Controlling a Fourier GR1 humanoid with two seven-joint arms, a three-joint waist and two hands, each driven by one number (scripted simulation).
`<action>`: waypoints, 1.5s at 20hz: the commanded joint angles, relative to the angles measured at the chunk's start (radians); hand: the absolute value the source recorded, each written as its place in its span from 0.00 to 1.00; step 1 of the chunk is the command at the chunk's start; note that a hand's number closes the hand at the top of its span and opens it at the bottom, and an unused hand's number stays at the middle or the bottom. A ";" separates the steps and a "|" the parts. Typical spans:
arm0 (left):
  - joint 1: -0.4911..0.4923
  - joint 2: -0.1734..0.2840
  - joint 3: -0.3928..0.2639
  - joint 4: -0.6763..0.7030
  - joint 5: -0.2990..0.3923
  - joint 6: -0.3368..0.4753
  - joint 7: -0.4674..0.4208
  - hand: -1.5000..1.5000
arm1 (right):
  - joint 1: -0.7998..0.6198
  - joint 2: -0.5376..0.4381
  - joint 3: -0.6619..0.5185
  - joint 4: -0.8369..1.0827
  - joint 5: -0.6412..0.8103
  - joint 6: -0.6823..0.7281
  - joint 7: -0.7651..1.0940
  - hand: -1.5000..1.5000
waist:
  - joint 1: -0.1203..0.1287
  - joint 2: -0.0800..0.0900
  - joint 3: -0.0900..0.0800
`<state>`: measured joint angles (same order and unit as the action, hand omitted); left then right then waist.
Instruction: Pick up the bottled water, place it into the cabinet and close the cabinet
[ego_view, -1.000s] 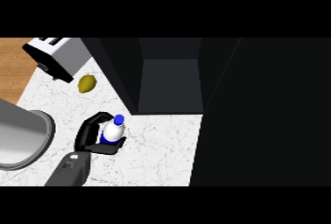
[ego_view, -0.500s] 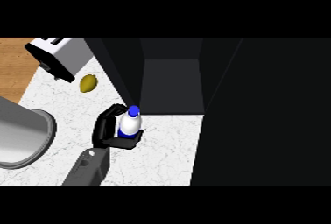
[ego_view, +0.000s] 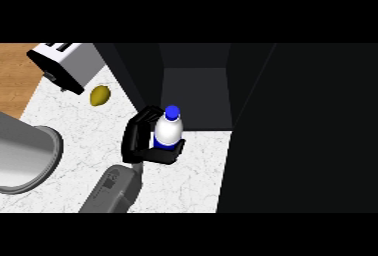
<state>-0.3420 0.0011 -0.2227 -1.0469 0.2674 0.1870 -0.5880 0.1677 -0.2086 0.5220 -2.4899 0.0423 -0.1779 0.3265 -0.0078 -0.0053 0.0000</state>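
The bottled water (ego_view: 167, 132), white with a blue cap, stands upright in my left hand (ego_view: 139, 142), whose black fingers and thumb are curled round its lower body. Hand and bottle hover over the white marble counter (ego_view: 74, 125), just in front of the opening of the dark cabinet (ego_view: 196, 95). The cap reaches the opening's lower edge. The cabinet door (ego_view: 303, 125) stands open as a broad black panel on the right. My grey left forearm (ego_view: 111, 192) comes in from the lower edge. My right hand does not show.
A white toaster (ego_view: 66, 65) sits at the back left, with a small yellow fruit (ego_view: 100, 95) beside it. A large grey round vessel (ego_view: 22, 155) fills the left edge. The open door hides everything at the right.
My left hand has carried the bottle away from me and to the right, from the open counter up to the cabinet's opening. The door has not moved.
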 joint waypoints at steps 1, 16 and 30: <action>0.019 -0.001 -0.097 -0.173 0.039 0.100 0.143 1.00 | 0.049 -0.035 -0.070 -0.091 -0.022 0.020 0.004 0.00 | 0.004 0.001 0.001; -0.368 -0.001 -0.158 0.157 0.169 0.372 0.197 1.00 | 0.108 -0.069 -0.001 -0.185 0.003 0.015 0.017 0.00 | -0.028 0.007 -0.001; -0.585 0.020 -0.065 0.563 0.287 0.384 0.106 1.00 | 0.123 -0.048 -0.056 -0.070 -0.053 0.038 -0.099 0.00 | -0.026 0.014 0.000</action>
<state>-0.8586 0.0044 -0.3485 -0.6167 0.5578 0.6089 -0.4699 0.2827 -0.2582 0.4788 -2.4859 0.0152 -0.1399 0.1945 -0.0388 0.0068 -0.0002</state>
